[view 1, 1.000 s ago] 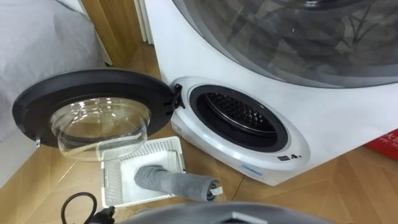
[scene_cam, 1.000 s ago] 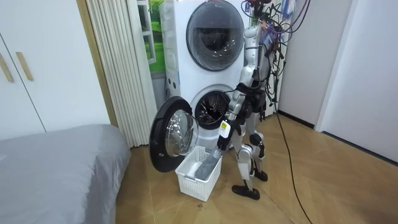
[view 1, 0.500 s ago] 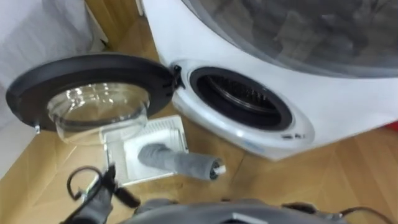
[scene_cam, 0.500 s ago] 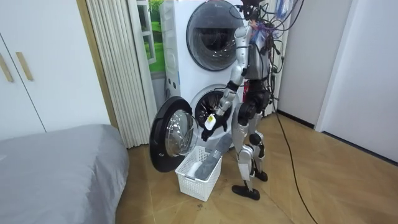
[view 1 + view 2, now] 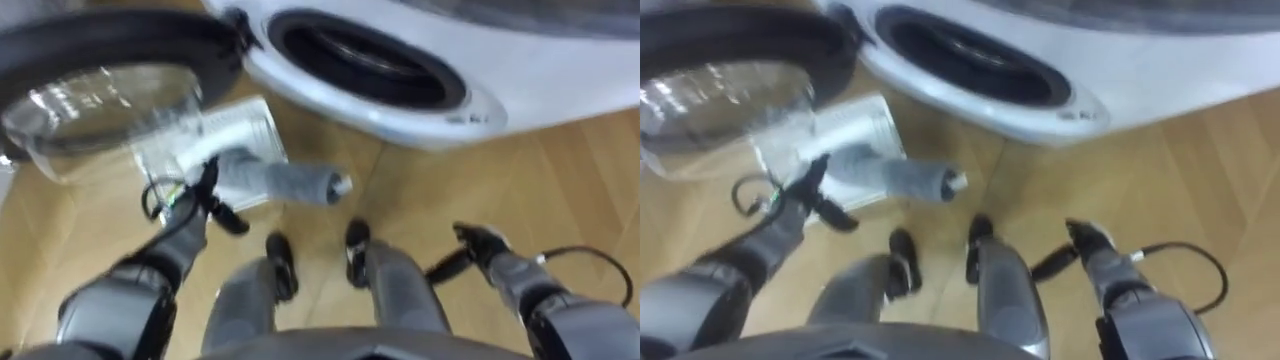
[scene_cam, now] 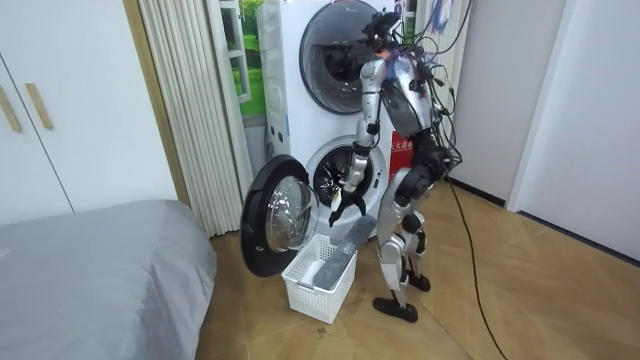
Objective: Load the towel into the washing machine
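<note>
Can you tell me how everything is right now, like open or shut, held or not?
Washing machine door: wide open.
Upper door: shut.
Towel: rolled up, lying in the basket, one end poking over the rim.
Basket: on the floor by the open door.
Left hand: open, close to the towel, not gripping it.
Right hand: low at the robot's side.

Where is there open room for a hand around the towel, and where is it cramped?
Bare floor lies right of the towel, between the washing machine front and the right hand. Left is crowded: the open door stands beside the basket, and the left hand hovers at its near edge.
</note>
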You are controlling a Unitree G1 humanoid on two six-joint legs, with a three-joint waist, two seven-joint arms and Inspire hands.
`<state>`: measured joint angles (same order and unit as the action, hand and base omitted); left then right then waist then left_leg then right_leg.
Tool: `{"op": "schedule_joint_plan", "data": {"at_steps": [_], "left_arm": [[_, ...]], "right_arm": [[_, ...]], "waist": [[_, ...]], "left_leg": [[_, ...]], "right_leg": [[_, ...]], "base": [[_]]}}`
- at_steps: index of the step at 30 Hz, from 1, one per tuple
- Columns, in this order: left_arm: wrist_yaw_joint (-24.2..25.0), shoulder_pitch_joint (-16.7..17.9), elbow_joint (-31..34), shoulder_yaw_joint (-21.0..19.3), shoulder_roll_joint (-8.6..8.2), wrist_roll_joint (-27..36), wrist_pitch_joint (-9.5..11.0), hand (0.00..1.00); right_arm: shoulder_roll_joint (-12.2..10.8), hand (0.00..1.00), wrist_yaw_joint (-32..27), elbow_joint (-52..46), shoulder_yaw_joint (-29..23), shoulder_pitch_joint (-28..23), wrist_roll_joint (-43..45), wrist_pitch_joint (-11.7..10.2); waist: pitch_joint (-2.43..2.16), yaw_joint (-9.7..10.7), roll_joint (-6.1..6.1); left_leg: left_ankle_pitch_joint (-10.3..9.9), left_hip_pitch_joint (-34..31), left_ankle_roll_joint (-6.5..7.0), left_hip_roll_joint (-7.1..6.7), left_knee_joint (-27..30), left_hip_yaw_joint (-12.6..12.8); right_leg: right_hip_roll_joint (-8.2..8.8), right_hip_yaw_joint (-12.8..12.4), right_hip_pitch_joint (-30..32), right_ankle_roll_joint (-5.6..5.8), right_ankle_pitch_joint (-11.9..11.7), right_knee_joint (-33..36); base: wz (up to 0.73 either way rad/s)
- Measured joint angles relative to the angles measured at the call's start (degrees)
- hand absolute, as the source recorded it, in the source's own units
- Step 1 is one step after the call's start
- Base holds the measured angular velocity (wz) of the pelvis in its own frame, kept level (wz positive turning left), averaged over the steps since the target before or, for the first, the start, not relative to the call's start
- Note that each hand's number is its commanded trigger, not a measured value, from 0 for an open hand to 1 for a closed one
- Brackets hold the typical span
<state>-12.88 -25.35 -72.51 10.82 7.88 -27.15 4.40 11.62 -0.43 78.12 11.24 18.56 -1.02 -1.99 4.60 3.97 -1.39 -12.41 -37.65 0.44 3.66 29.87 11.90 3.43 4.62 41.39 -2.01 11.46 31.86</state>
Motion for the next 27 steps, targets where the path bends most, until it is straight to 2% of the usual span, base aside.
{"op": "schedule_joint_plan", "data": {"at_steps": [3, 5, 6, 7, 9, 12, 15, 18, 21, 27], "left_arm": [[-0.79, -2.06, 0.09, 1.57, 0.33, -0.05, 0.18, 0.00], [-2.34, -3.93, 0.04, 4.32, 1.17, -0.11, 0.61, 0.00], [-2.77, -4.42, 0.05, 5.23, 1.35, -0.18, 0.66, 0.00], [-3.08, -5.57, 0.06, 6.46, 1.84, -1.58, 0.81, 0.00], [-4.12, -7.76, 0.16, 7.57, 2.75, -4.25, 0.99, 0.00], [-5.65, -8.81, 0.95, 8.71, 3.82, -5.18, 1.08, 0.00], [-7.25, -9.78, 2.23, 10.05, 4.80, -5.22, 1.22, 0.00], [-8.64, -10.45, 2.41, 12.00, 6.18, -6.44, 1.39, 0.00], [-10.75, -11.72, 2.42, 14.20, 6.86, -7.44, 2.30, 0.00], [-14.04, -13.26, 2.24, 15.01, 6.86, -11.02, 3.53, 0.00]], "right_arm": [[0.04, 0.00, -0.20, -0.43, 1.21, 1.84, -3.16, -0.20], [0.16, 0.00, -0.19, -0.78, 1.89, 2.92, -6.25, -1.22], [0.22, 0.00, -0.19, -1.02, 2.29, 3.03, -7.61, -1.31], [0.20, 0.00, -0.17, -1.67, 3.03, 3.27, -10.46, -1.76], [0.18, 0.00, 0.23, -2.22, 3.33, 4.50, -14.71, -2.34], [1.12, 0.00, 0.71, -2.48, 4.45, 5.20, -19.22, -3.08], [1.22, 0.00, 1.35, -2.48, 4.95, 5.58, -22.33, -3.70], [0.74, 0.00, 2.87, -2.50, 5.67, 6.07, -24.61, -4.02], [0.74, 0.00, 3.14, -2.51, 6.87, 6.87, -26.99, -4.90], [0.81, 0.00, 5.02, -2.52, 7.76, 7.55, -28.02, -6.17]], "waist": [[0.21, 0.50, 0.00], [0.70, 0.83, 0.10], [0.78, 1.04, 0.05], [0.87, 1.19, -0.01], [1.14, 2.05, -0.15], [1.18, 2.62, -0.10], [1.18, 2.86, -0.11], [1.18, 3.99, -0.12], [1.18, 5.38, -0.14], [1.26, 7.28, -0.36]], "left_leg": [[-1.60, -5.54, 0.20, 1.19, 4.37, 0.28], [-3.68, -10.85, 0.67, 3.11, 10.08, 0.44], [-4.32, -12.04, 0.74, 3.51, 11.28, 0.41], [-5.20, -14.83, 0.80, 3.70, 14.04, 0.03], [-6.47, -20.07, 1.25, 3.83, 18.36, -0.22], [-7.27, -24.82, 1.40, 4.73, 22.65, -0.45], [-7.62, -29.01, 1.41, 4.97, 25.23, -0.49], [-7.84, -32.53, 1.63, 5.42, 27.73, -0.52], [-8.59, -35.75, 1.51, 5.73, 30.37, -1.01], [-10.14, -39.13, 1.47, 5.71, 34.34, -2.61]], "right_leg": [[-0.50, -0.01, 5.33, -0.28, 0.12, 2.92], [-1.19, 0.08, 10.04, -0.96, 0.45, 6.58], [-1.33, 0.07, 11.30, -1.18, 0.59, 7.67], [-1.33, 0.06, 14.08, -1.62, 1.09, 10.05], [-0.84, -0.12, 19.65, -1.72, 2.11, 14.70], [-0.89, 0.06, 24.16, -1.95, 2.35, 18.23], [-0.76, -0.05, 28.53, -2.18, 2.44, 20.83], [-0.62, 0.07, 32.05, -2.55, 2.66, 23.30], [-0.63, 0.30, 35.07, -2.83, 3.04, 25.52], [-0.75, 0.70, 37.90, -2.96, 3.94, 28.55]], "base": [[-0.18], [-0.21], [-0.17], [-0.09], [-0.03], [-0.07], [0.00], [0.00], [-0.01], [-0.05]]}}
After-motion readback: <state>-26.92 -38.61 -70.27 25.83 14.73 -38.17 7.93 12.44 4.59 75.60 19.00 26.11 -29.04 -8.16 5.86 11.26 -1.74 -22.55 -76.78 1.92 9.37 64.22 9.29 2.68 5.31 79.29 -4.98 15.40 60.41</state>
